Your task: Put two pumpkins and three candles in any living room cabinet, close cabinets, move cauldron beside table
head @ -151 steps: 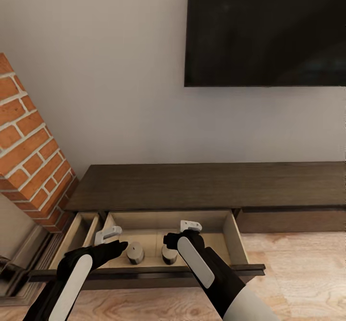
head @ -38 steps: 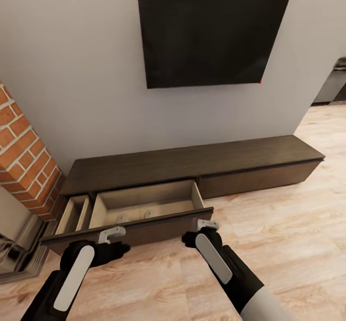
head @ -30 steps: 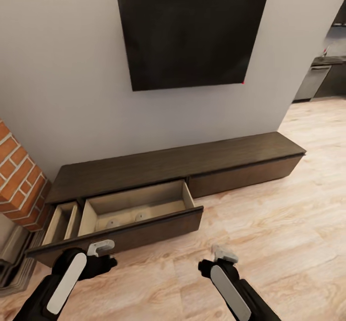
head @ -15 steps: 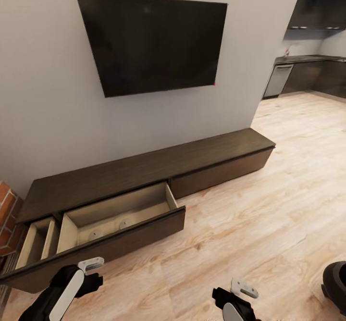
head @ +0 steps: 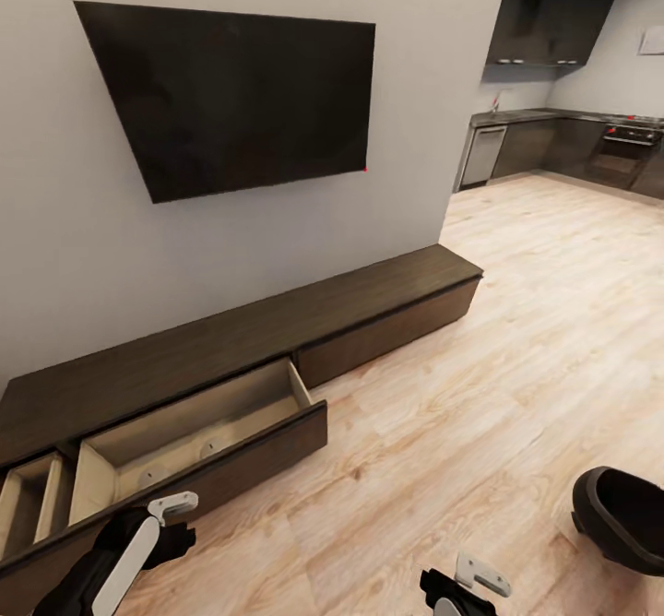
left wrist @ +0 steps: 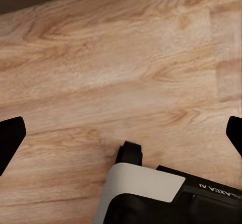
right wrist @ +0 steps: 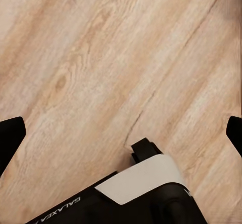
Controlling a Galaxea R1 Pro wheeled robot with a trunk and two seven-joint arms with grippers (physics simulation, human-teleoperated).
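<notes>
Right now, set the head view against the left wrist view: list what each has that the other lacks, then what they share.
Head view alone: the wall-mounted TV, the cabinet with its wide drawer pulled open and two candles lying inside, the cauldron on the floor at the right, the kitchen beyond, and the right gripper.

Left wrist view alone: the dark fingertips set wide apart at the picture's edges, nothing between them.

Both: the wood floor and the left gripper.

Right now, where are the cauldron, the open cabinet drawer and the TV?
cauldron (head: 620, 516), head view, on its black rim.
cabinet drawer (head: 231, 461), head view, on the dark drawer front.
TV (head: 235, 90), head view, on the middle of the dark screen.
</notes>
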